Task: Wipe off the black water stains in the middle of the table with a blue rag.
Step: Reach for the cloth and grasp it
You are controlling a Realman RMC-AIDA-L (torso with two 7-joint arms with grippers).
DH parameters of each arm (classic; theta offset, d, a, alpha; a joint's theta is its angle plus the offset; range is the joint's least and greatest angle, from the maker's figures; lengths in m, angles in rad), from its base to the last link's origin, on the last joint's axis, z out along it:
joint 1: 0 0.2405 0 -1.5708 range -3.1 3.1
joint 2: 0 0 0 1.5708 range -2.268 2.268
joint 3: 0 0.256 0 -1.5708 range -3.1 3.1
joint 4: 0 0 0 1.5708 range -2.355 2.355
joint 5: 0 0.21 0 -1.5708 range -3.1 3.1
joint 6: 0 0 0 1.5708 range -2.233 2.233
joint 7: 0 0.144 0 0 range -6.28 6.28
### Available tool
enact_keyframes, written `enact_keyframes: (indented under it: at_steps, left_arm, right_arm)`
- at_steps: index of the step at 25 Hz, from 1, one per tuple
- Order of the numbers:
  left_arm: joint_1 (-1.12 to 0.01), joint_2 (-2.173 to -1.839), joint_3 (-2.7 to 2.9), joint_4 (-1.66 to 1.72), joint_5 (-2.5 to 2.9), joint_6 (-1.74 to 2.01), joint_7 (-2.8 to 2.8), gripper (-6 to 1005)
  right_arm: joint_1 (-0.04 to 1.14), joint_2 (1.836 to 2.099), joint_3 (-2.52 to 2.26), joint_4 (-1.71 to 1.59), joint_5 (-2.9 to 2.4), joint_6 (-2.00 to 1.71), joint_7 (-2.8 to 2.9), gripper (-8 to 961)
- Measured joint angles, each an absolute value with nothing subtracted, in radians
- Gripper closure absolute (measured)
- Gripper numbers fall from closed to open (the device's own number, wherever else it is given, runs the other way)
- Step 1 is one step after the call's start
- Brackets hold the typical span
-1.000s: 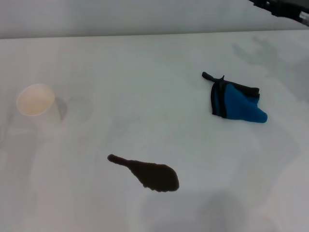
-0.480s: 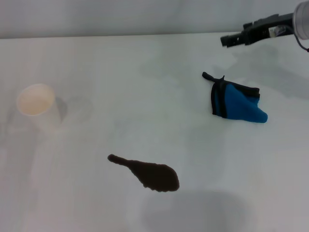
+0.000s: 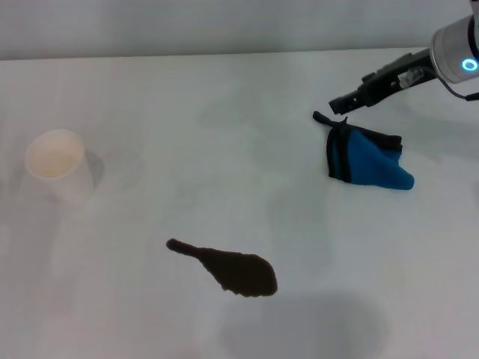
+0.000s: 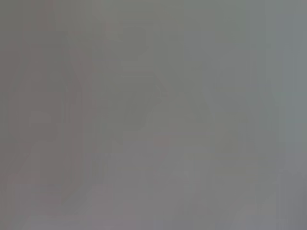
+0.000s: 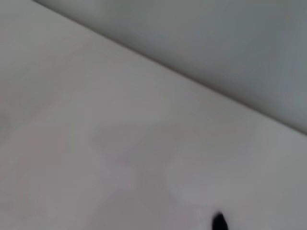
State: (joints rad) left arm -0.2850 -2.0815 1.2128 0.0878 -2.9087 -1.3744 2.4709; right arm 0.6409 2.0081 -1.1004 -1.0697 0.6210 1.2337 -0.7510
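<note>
Above the blue rag, right gripper, jaws' spread unclear, empty.

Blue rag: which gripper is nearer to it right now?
Right. The right gripper hangs just beyond the blue rag, near its black loop. The left gripper shows in no view.

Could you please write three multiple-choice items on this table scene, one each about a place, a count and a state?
1. Where is the right gripper?
A. above the blue rag's loop end
B. over the paper cup
C. on the black water stains

2. How many cups stand on the table?
A. one
B. two
C. three

3. The blue rag is
A. crumpled on the table
B. held up
C. covering the stain

Answers: 1 A, it hangs by the loop; 2 A, one paper cup; 3 A, it lies apart from the black water stains.
</note>
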Motion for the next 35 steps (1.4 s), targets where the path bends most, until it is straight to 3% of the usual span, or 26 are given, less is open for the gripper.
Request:
enact_keyframes:
  at_steps: [15,35]
  left_arm:
    - [-0.32,-2.081,1.212,0.085,-2.881,-1.301,2.523,123]
    - [-0.353,-2.08,1.213,0.074,-2.881,-1.27,2.52,124]
  right_arm:
    - [0.75,2.013,-1.284,-1.064,0.377,1.351,-0.512,93]
    - [0.778,2.013,-1.309,-0.874,0.364,1.221,-0.502,139]
